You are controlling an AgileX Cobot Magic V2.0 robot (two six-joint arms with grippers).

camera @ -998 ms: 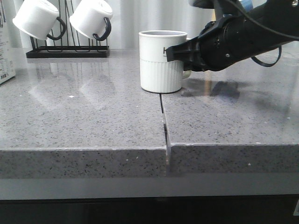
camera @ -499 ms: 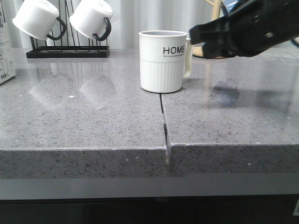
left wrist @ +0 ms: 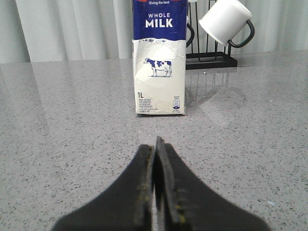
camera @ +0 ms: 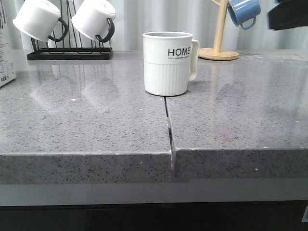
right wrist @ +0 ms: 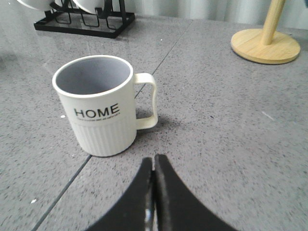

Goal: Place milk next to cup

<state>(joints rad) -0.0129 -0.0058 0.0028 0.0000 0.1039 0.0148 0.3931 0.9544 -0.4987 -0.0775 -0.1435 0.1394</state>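
Note:
The white HOME cup stands upright at mid-counter, handle to the right; it also shows in the right wrist view. The milk carton stands upright in the left wrist view, blue top and cow picture facing my left gripper, which is shut, empty and some way short of it. In the front view only the carton's edge shows at far left. My right gripper is shut and empty, raised in front of and to the right of the cup; a dark part of that arm sits at the top right.
A black rack with two white black-handled mugs stands at the back left. A wooden stand with a blue mug stands at the back right. A seam splits the counter below the cup.
My right arm has pulled back from beside the cup, up and to the right, nearly leaving the front view. The cup stays put, its lettering and handle uncovered.

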